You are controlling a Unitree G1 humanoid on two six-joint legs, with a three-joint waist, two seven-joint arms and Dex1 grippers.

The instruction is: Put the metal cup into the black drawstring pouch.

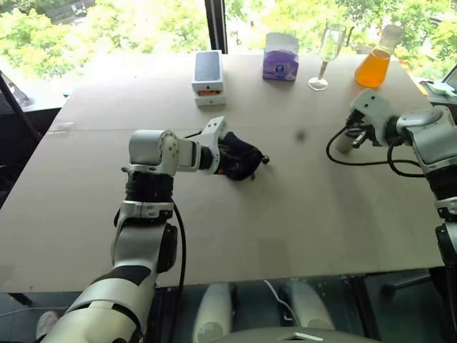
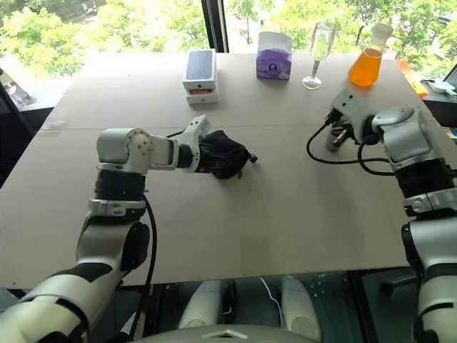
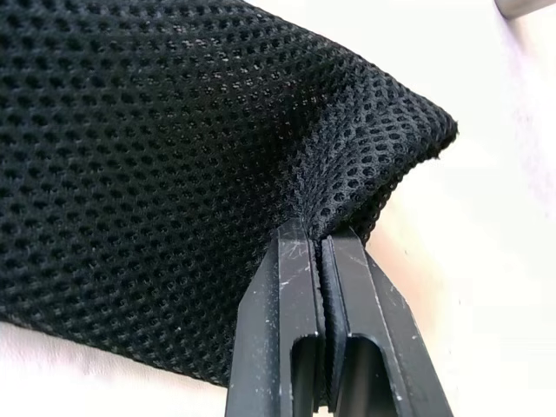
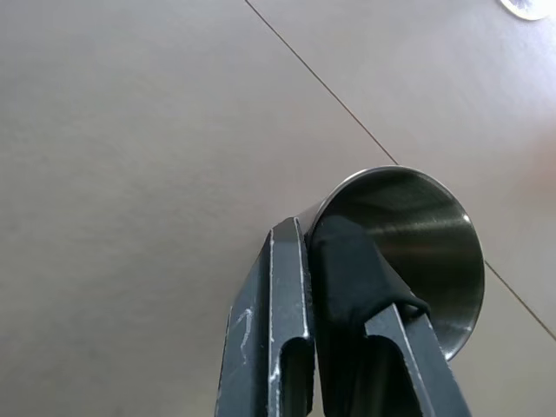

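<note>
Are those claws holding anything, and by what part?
Left claw pinches the black mesh pouch by its fabric edge; right claw grips the metal cup by its rim.

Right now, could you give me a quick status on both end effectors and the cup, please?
Left end effector shut on black drawstring pouch. Right end effector shut on metal cup rim, one finger inside. Table between them clear.

I'm looking at what seems an office or test room: a broad plain table [image 1: 235,236] is standing against a big window [image 1: 107,28] with green trees showing outside. A boxed phone [image 1: 208,75], a tissue box [image 1: 281,56], a wine glass [image 1: 328,50] and an orange-filled flask [image 1: 375,63] are sitting along its far edge.
</note>
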